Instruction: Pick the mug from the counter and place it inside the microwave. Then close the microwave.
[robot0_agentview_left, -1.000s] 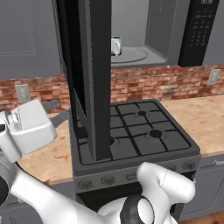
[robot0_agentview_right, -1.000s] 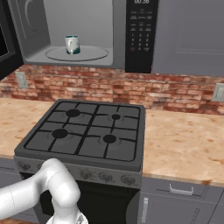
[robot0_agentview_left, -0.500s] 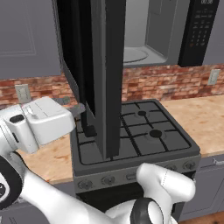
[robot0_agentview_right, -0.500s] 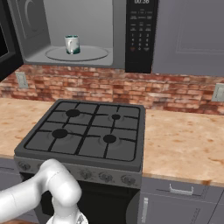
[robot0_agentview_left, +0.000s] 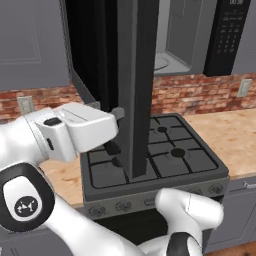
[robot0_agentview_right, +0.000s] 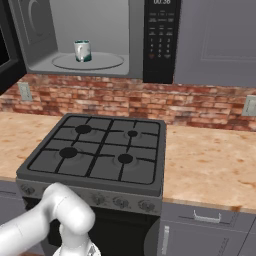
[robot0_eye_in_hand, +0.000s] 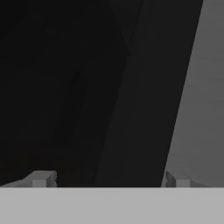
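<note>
- While the microwave (robot0_agentview_right: 100, 37) stands open, the mug (robot0_agentview_right: 82, 50) sits upright on the round turntable (robot0_agentview_right: 97, 61) inside, toward its left side.
- The microwave door (robot0_agentview_left: 137, 85) is swung out, edge-on in the left base view, over the black stovetop (robot0_agentview_right: 100, 155).
- The gripper (robot0_agentview_left: 116, 131) is right at the door's outer face, its jaws spread wide and empty; whether a fingertip touches the door is hard to tell.
- In the hand view the fingertips (robot0_eye_in_hand: 41, 179) rise wide apart before the dark door.
- The counter (robot0_agentview_right: 210, 167) lies on both sides of the stovetop.
</note>
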